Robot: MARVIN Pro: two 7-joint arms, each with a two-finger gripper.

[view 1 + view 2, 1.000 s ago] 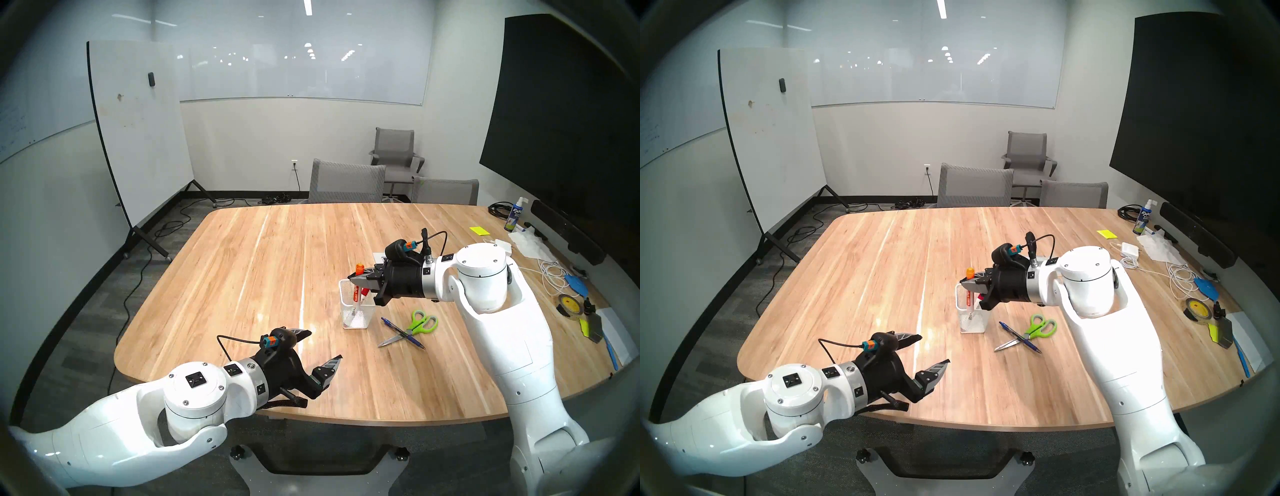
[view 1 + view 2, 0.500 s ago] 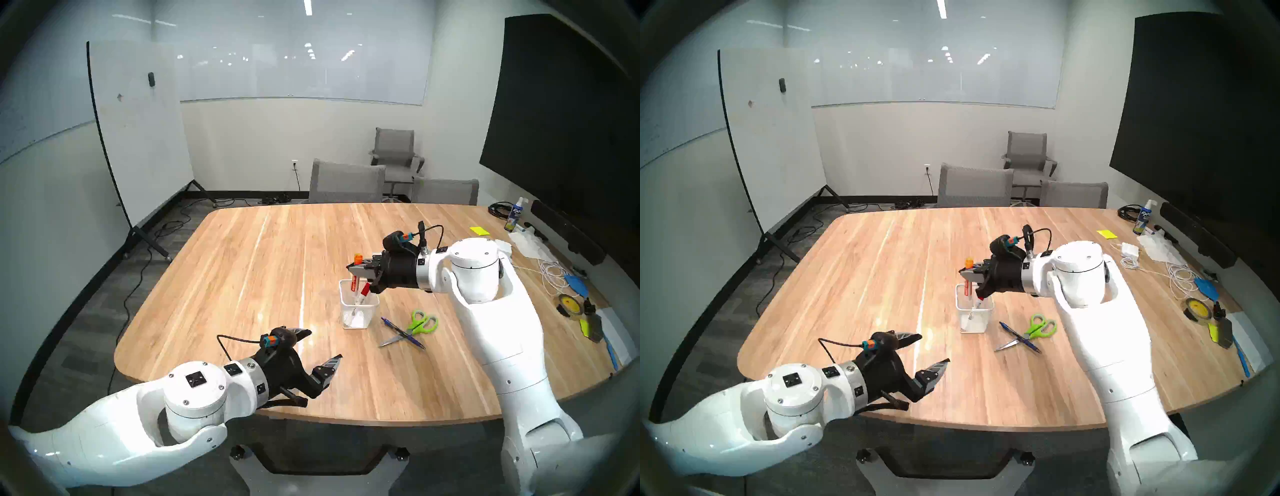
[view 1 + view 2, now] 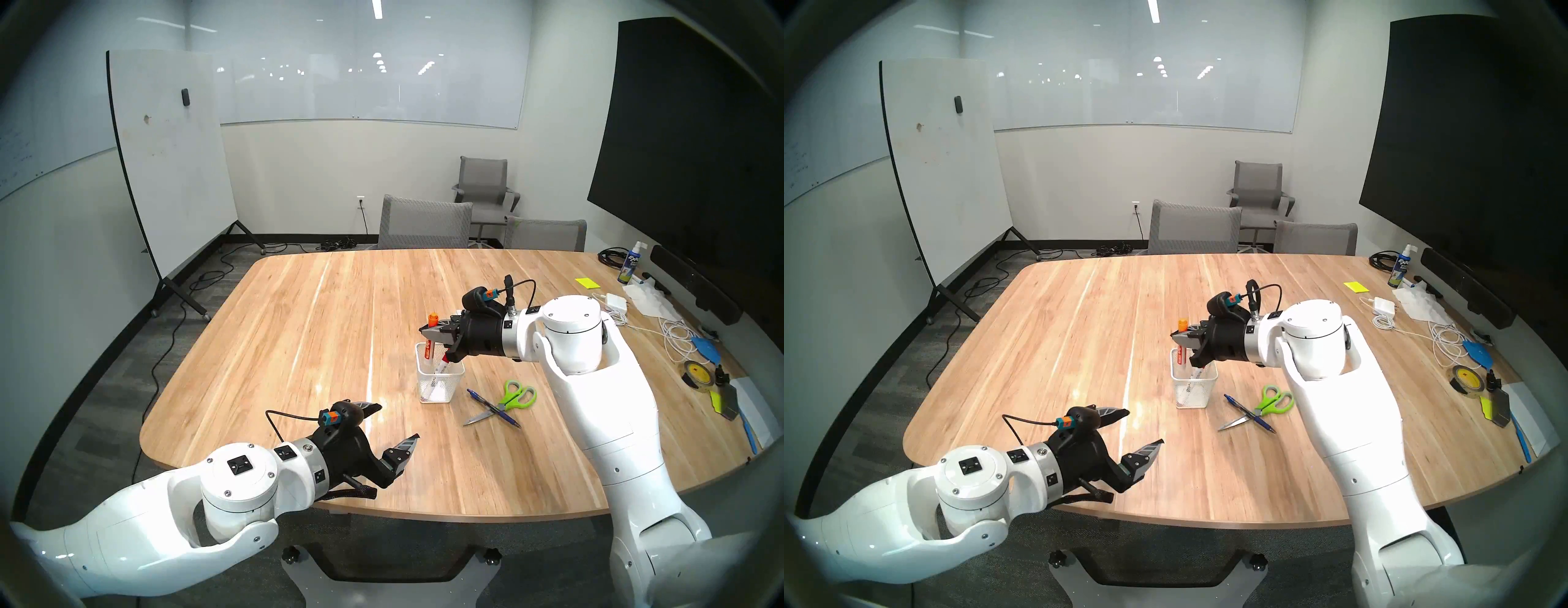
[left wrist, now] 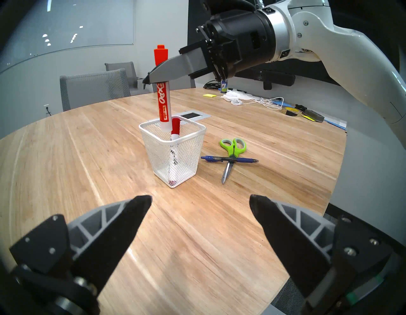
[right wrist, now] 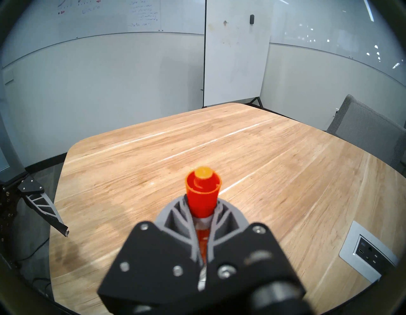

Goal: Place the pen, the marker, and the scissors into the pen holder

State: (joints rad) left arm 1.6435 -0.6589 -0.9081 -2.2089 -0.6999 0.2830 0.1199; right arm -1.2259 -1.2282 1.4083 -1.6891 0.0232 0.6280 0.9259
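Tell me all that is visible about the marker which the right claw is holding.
The marker is thick, with a white barrel, a red Expo label and an orange-red cap on top. It looks like plastic. It stands almost upright, cap up. The right claw is shut on it just below the cap. Its lower end is inside the rim of the white mesh holder, beside a second red-capped marker that is already standing there. Whether it touches either one, I cannot tell.

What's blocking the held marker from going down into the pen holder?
Nothing visible. The right gripper holds the marker upright, its lower end just inside the pen holder rim. The second marker leans beside it, leaving room.
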